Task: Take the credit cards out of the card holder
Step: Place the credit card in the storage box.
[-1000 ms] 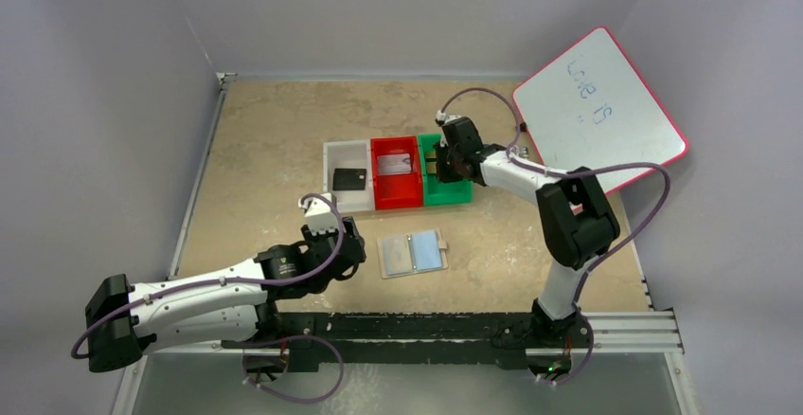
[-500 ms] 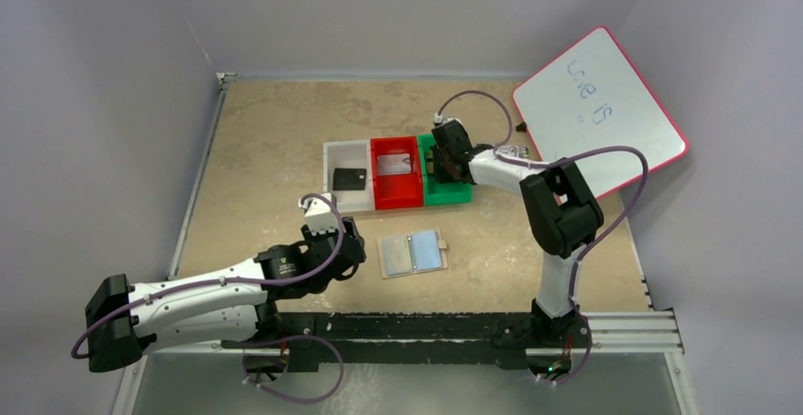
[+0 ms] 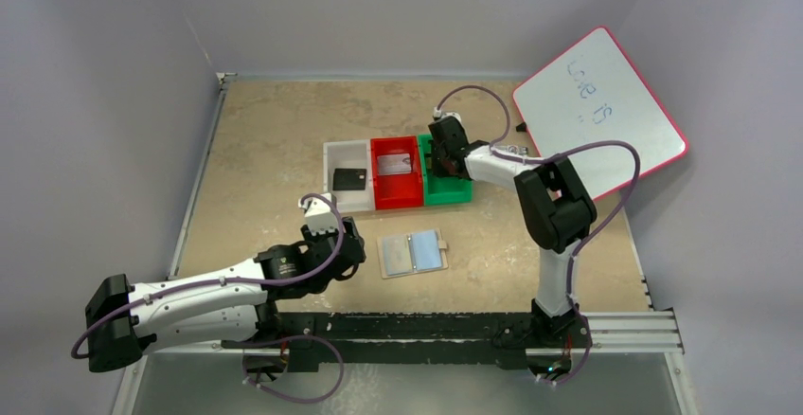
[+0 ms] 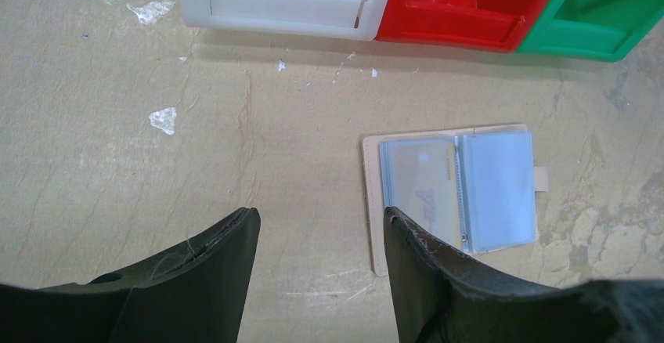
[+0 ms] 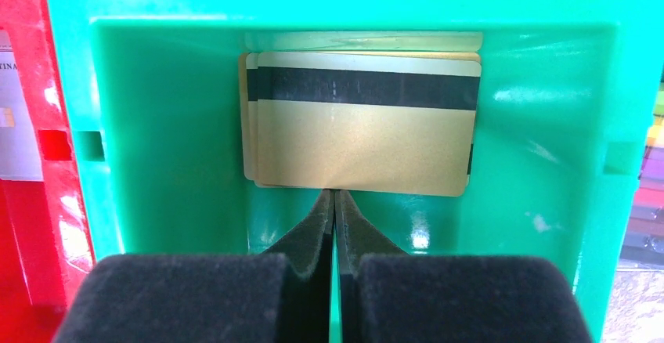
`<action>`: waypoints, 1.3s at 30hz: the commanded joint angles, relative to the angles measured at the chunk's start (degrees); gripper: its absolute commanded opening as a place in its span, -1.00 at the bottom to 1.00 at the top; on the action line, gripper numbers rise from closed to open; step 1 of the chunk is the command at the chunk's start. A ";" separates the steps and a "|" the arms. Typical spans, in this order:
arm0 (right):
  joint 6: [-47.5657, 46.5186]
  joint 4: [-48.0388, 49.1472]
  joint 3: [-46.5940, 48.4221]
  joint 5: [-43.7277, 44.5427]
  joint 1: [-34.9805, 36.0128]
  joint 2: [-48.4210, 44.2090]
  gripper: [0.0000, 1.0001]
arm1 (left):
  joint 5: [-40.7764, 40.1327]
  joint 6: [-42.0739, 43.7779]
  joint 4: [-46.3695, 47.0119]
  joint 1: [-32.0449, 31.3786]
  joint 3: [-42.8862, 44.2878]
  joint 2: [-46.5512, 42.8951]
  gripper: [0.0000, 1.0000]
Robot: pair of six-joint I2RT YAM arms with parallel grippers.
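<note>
The tan card holder (image 3: 412,253) lies open on the table, with a pale card (image 4: 423,194) showing in its left light-blue pocket. My left gripper (image 4: 319,214) hovers open just left of the holder (image 4: 450,190), its right finger (image 4: 415,257) over the holder's near left corner. My right gripper (image 5: 334,193) is shut inside the green bin (image 5: 172,124). Its tips touch the near edge of a stack of gold credit cards (image 5: 364,131) lying flat there. From above, the right gripper (image 3: 434,161) covers those cards.
Three bins stand in a row: white (image 3: 347,190) with a black card (image 3: 350,179), red (image 3: 396,189) with a silver card (image 3: 395,164), and green (image 3: 445,192). A whiteboard (image 3: 598,102) leans at the back right. A striped marker pack (image 5: 646,202) lies right of the green bin.
The right arm's elbow and gripper have shifted left over the green bin. The left arm and the card holder have not moved.
</note>
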 commanded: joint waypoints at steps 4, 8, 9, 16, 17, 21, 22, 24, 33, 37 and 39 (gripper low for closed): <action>-0.32 0.52 2.19 4.04 0.11 0.08 -0.95 | -1.55 -0.45 0.93 -0.15 -0.02 -0.27 0.19; -1.57 -0.21 2.76 5.09 0.12 -0.27 -0.94 | -1.34 -0.25 0.87 -0.16 0.16 -0.03 0.19; -1.81 -0.20 2.60 5.03 0.10 -0.66 -0.92 | -1.40 -0.26 0.88 -0.13 0.08 -0.06 0.19; -4.01 0.93 -0.12 0.79 0.10 -7.12 -0.69 | -1.16 -0.34 1.28 -0.12 -0.02 -0.17 0.19; -4.39 0.76 -0.45 0.24 0.15 -8.27 -0.66 | -1.16 -0.32 1.33 -0.11 -0.02 -0.20 0.19; -5.27 -0.10 -2.32 -1.03 0.17 -14.47 -0.59 | -1.07 -0.26 1.46 -0.14 -0.04 0.04 0.19; -5.27 -0.06 -3.16 -1.16 0.24 -16.63 -0.58 | -1.07 -0.30 1.62 -0.14 -0.02 0.05 0.19; -4.70 0.34 -5.62 0.21 0.87 -22.13 -0.55 | -1.09 -0.40 1.84 -0.15 0.03 0.07 0.19; 5.21 8.66 -23.64 2.28 3.93 -44.91 0.87 | -2.70 -0.61 1.76 -0.08 0.21 -0.26 0.20; 7.96 14.49 -30.93 -7.35 3.88 -47.91 0.93 | -3.62 -1.01 0.90 -0.16 0.71 -0.42 0.20; 10.22 14.74 -32.15 -9.66 4.23 -46.29 0.63 | -4.22 -1.56 0.12 -0.16 0.85 -0.79 0.20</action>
